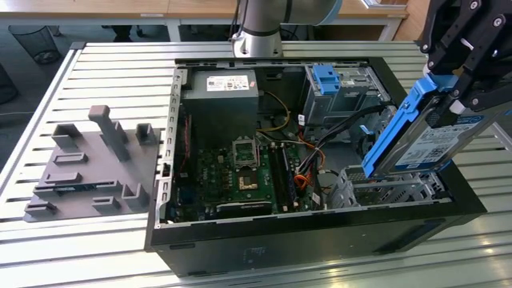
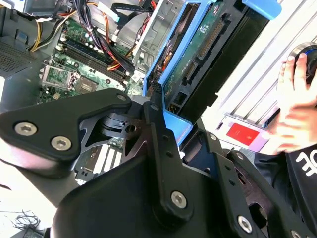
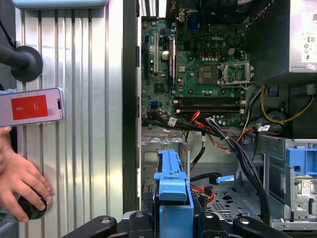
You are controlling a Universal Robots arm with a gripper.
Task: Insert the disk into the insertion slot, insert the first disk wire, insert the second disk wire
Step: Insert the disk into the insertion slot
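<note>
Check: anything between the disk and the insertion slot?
Nothing solid. The disk, held tilted in the gripper, hangs just above the insertion slot. Loose wires lie beside its lower end in the first wrist view; whether they cross the mouth is unclear.

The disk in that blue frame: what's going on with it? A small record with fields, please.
Held by: gripper, jaws shut on the disk
Pose: tilted, lower end just above the insertion slot, not yet in
Setting: open computer case on a slatted table
Nearby: a person's hand by a phone, first wrist view
</note>
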